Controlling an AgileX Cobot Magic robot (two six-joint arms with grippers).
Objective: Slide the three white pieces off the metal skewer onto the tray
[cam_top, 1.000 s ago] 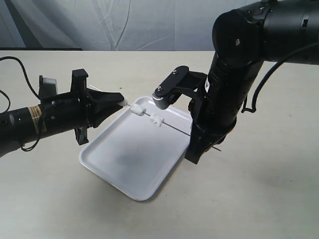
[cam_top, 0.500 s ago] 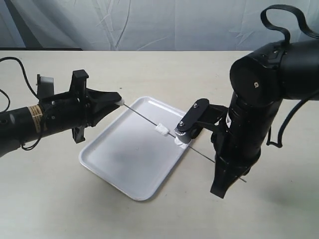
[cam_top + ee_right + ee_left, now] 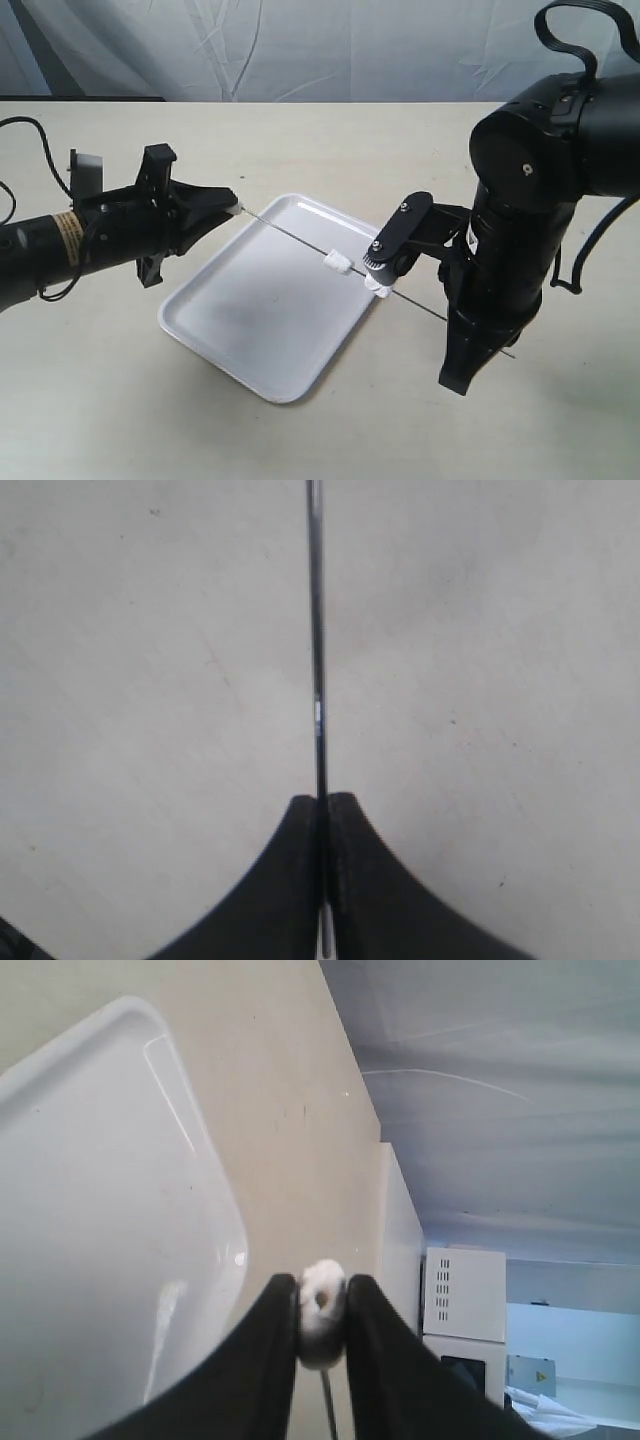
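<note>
The metal skewer [image 3: 290, 238] is held in the air across the far side of the tray [image 3: 250, 330]. In the exterior view it slants from 10 o'clock down to 4 o'clock, and its lower end reaches past the tray's rim over the beige table [image 3: 330, 140]. Three white pieces show along it. The end piece [image 3: 236, 208] sits at the 10 o'clock tip, pinched between the narrow black fingers of the left gripper [image 3: 230, 203]. The left wrist view shows this piece [image 3: 322, 1305] squeezed in the jaws, with the tray's rounded corner behind it. The middle piece [image 3: 337, 264] rides on the wire over the tray's 2 o'clock part, apart from both grippers. The third piece [image 3: 376, 288] lies well up the skewer from the tips of the right gripper [image 3: 380, 272], by the tray's 3 o'clock rim. In the right wrist view the right gripper [image 3: 322, 808] has its fingers pressed together on the skewer [image 3: 316, 630], which runs straight out over bare table.
</note>
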